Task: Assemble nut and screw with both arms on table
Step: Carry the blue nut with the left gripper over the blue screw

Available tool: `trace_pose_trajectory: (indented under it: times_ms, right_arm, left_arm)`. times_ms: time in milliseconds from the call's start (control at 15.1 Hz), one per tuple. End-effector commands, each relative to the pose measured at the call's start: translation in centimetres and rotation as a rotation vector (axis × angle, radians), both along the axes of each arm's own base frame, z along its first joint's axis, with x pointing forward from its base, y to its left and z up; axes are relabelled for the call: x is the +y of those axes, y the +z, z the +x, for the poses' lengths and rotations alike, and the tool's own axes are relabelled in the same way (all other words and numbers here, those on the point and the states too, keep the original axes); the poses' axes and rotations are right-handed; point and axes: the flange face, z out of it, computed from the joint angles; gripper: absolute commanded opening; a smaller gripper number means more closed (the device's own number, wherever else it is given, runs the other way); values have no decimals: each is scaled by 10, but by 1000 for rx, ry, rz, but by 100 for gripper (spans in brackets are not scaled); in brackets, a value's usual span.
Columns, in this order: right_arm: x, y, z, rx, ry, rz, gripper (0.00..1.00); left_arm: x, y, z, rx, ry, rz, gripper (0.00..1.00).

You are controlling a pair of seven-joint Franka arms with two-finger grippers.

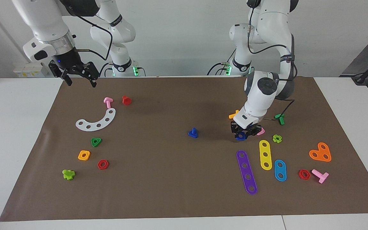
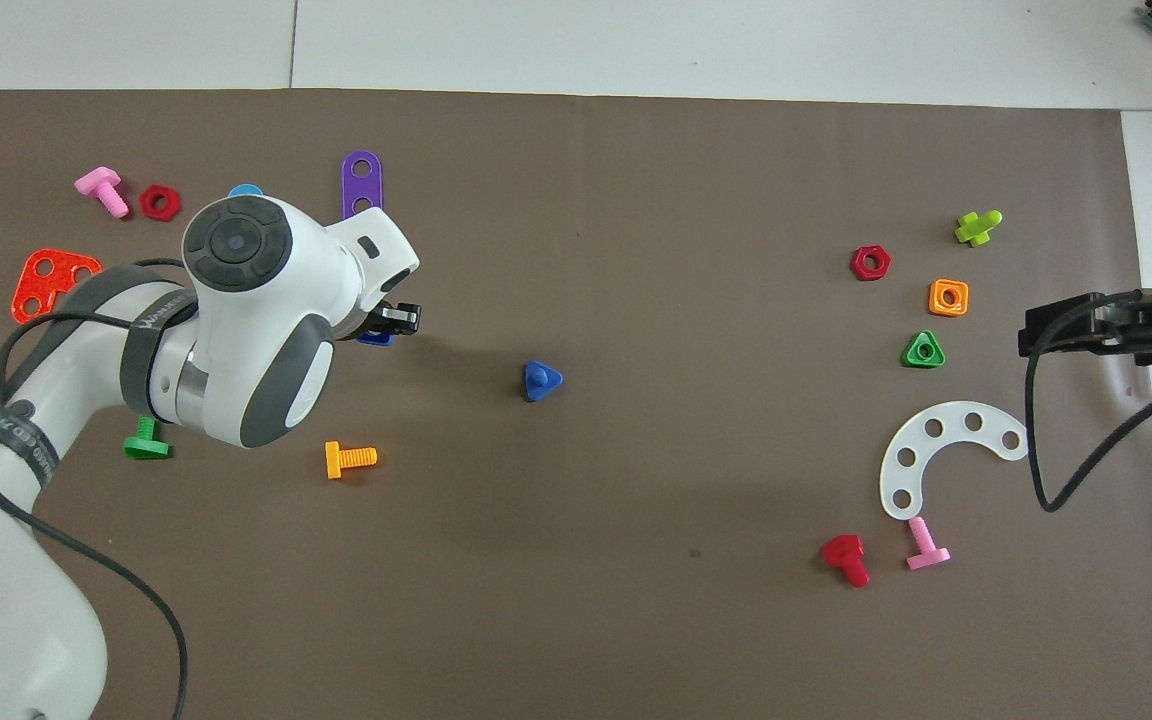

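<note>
The dark blue square nut (image 1: 241, 136) is held above the brown mat (image 1: 171, 185) toward the left arm's end. My left gripper (image 1: 243, 133) has lifted it, with its fingers closed on either side of the nut. In the overhead view the left gripper (image 2: 391, 325) covers most of the nut (image 2: 376, 339). The dark blue screw (image 1: 193, 133) stands alone near the middle of the mat, head down and shaft up, and also shows in the overhead view (image 2: 540, 380). My right gripper (image 1: 80, 81) waits open and empty, raised over the mat's corner at the right arm's end (image 2: 1036, 330).
A pink nut (image 1: 260, 131), an orange bolt (image 1: 233, 114), a green bolt (image 1: 279, 118), a lime nut (image 1: 277, 138) and yellow (image 1: 265, 155) and purple (image 1: 246, 172) strips crowd around the left gripper. A white curved strip (image 1: 96, 121) and several small parts lie at the right arm's end.
</note>
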Motion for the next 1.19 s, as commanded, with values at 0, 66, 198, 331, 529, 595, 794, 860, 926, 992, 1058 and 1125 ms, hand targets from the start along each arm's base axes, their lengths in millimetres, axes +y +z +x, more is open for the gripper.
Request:
trace_pose_trajectory:
  times_ms: [0,66,198,331,529,595,794,860,926,992,1058,1125]
  right_arm:
    - [-2,1,-5,10,24,3,100]
    - [-3,1,-5,9,20,6,100]
    - [-3,2,-4,7,18,13,100]
    - [2,2,-5,7,26,16,100]
    - [3,2,-5,7,27,18,100]
    - [3,2,-4,6,27,18,100]
    - [3,2,-4,6,27,18,100]
    - [3,2,-5,7,27,18,100]
    - [3,2,-5,7,27,18,100]
    - [3,2,-4,6,27,20,100]
    - [3,2,-4,6,27,20,100]
    - [3,2,-4,6,27,18,100]
  left_arm:
    - [-40,11,3,11,36,8,0]
    - [-52,15,-1,2,37,14,0]
    - [-77,17,-12,-13,58,2,0]
    - [-92,17,-20,-15,66,-1,0]
    - [-119,18,-36,-15,38,-8,0]
    - [-126,19,-40,-17,33,-13,0]
    - [-135,16,-40,-40,39,-47,0]
    - [-141,13,-44,-38,29,-49,0]
    - [-146,10,-46,-44,21,-58,0]
    - [-154,2,-49,-47,9,-67,0]
    - [-155,-2,-48,-50,7,-73,0]
    - [-155,-6,-48,-44,7,-71,0]
